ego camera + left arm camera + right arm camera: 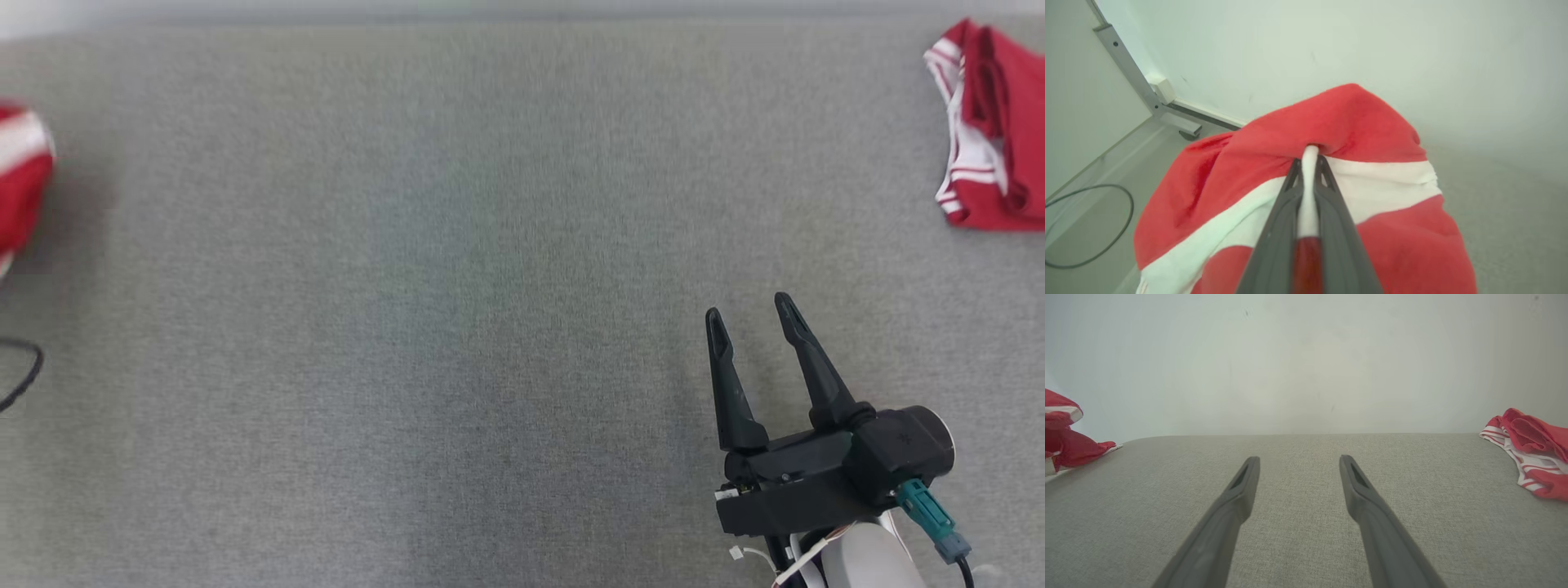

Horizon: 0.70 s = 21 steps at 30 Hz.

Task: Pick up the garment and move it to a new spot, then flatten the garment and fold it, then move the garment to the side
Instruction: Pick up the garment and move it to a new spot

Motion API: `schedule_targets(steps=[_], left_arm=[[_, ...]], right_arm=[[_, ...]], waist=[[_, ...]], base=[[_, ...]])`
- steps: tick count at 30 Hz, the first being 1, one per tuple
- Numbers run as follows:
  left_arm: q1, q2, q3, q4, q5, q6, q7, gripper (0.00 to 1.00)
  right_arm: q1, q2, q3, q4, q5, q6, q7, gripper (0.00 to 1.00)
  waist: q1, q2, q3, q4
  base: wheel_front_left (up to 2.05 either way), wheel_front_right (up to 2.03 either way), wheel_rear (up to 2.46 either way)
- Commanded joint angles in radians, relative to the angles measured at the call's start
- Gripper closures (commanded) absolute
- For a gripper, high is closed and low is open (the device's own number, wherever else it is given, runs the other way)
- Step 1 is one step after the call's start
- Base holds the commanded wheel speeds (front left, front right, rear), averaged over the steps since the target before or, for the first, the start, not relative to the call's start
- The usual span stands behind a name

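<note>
Head view: the right claw hovers over the lower right of the grey fabric-covered table, its 2 dark fingers spread wide with nothing between them. The garment, red with a white band, sits at the far left edge of the table, cut off by the frame. A second garment, red with white stripes, lies folded at the far right corner, well apart from the first. A loop of dark cable shows at the left edge, below the garment.

Left wrist view: the left claw is closed tight on the garment, with a white fold of cloth pinched between its 2 fingers. The red cloth bunches up around the tips and the white band runs across on both sides. Behind stand a pale wall and a metal frame; the cable curves at the lower left.

Right wrist view: the right claw is fully open and empty above the table. The garment is at the left edge, its lower corner touching the table. The second garment lies at the right edge.
</note>
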Motion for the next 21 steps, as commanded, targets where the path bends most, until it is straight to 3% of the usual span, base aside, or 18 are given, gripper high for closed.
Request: schedule_targets(steps=[1, 12, 21], left_arm=[[-0.017, 0.000, -0.038, -0.046, -0.021, 0.002, -0.041, 1.00], [-0.067, -0.019, -0.304, -0.354, -0.151, 0.002, -0.126, 1.00], [-0.097, -0.083, -0.405, -0.536, -0.230, 0.002, -0.128, 1.00]], right_arm=[[0.019, 0.001, 0.002, 0.008, 0.014, -0.003, 0.000, 0.00], [0.067, 0.001, -0.035, 0.038, 0.042, -0.003, 0.000, 0.00], [0.095, 0.001, -0.048, 0.060, 0.068, -0.003, 0.000, 0.00]], waist=[[0.0000, 0.0000, -0.060, 0.007], [0.0000, 0.0000, -0.161, -0.019], [0.0000, 0.0000, -0.190, -0.091]], base=[[0.00, 0.00, 0.00], [0.00, 0.00, 0.00], [0.00, 0.00, 0.00]])
